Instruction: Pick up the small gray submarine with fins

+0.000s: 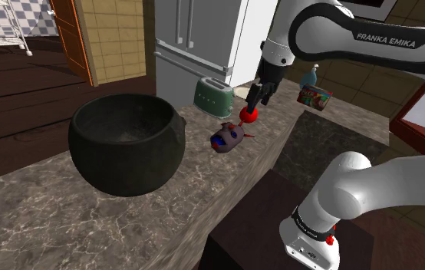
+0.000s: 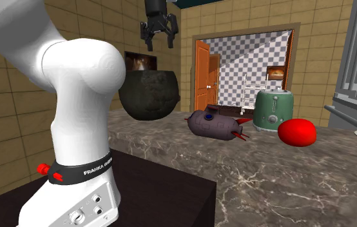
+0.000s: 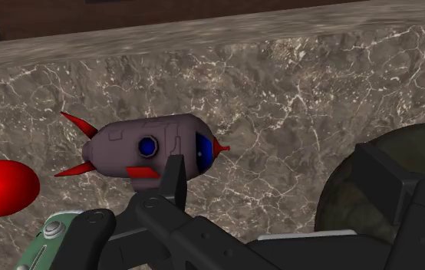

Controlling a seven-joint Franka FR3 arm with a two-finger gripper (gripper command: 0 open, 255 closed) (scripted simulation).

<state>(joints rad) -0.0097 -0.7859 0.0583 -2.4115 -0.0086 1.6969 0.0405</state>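
Left of centre in the wrist view is a small purplish-gray submarine point(image 3: 153, 146) with red fins, a red nose tip and deep blue portholes. At the far left edge is a glossy bright red egg-shaped ball point(image 3: 0, 188). The brown stone countertop point(image 3: 318, 92) is veined in white. Centre left in the shoulder view is a dull black round pot point(image 1: 126, 142), and above centre is a mint-green toaster point(image 1: 212, 96). At upper left are a blue-and-white checkered wall point(image 1: 33, 14) and an orange door point(image 1: 69, 38).

One each — submarine point(image 3: 153, 147), pot point(image 1: 123, 146), toaster point(image 1: 212, 97), red ball point(image 2: 297, 132).

veined marble counter point(image 1: 65, 207), glossy toaster point(image 1: 212, 96)
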